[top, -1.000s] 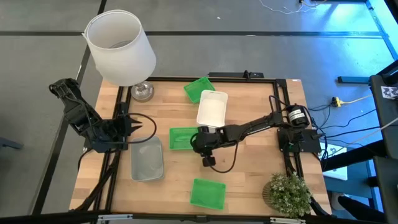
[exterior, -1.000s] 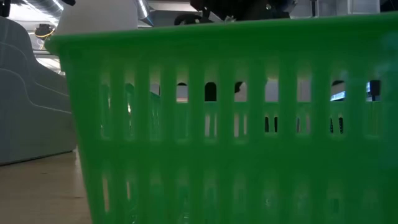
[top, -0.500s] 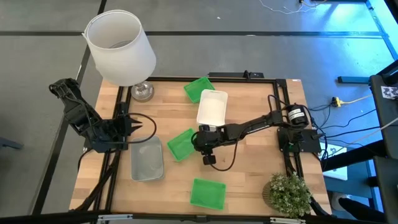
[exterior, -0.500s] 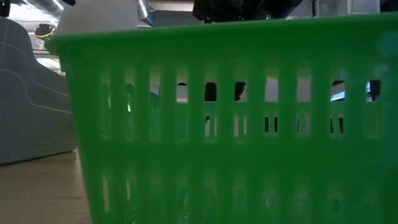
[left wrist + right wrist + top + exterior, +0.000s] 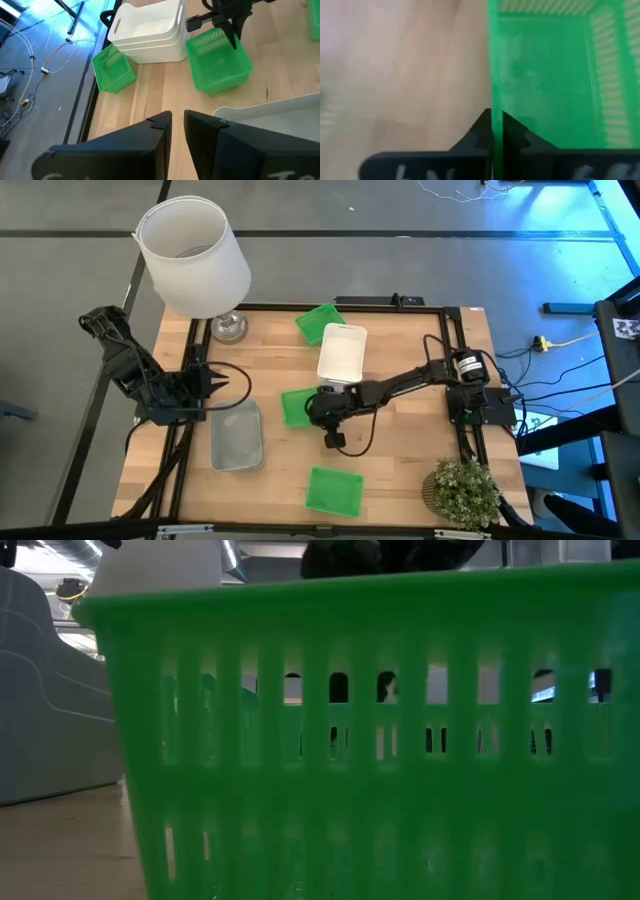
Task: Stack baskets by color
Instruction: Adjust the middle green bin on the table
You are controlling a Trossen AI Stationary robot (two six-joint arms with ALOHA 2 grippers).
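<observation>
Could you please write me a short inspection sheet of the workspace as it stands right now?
Surface: wooden table, bare wood between items.
Job's things: white basket stack; far green basket; middle green basket; near green basket; grey basket.
Clutter: lampshade and potted plant at opposite corners.
Grippers: right pincer shut on the middle green basket's wall; left pincer waits by the grey basket, slightly apart.
Cables: yellow cable on the floor.
Surroundings: grey floor; black equipment beside the table.

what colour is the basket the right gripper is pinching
Bright green; the basket wall sits between the right gripper fingers, clearest in the right wrist view.
</observation>
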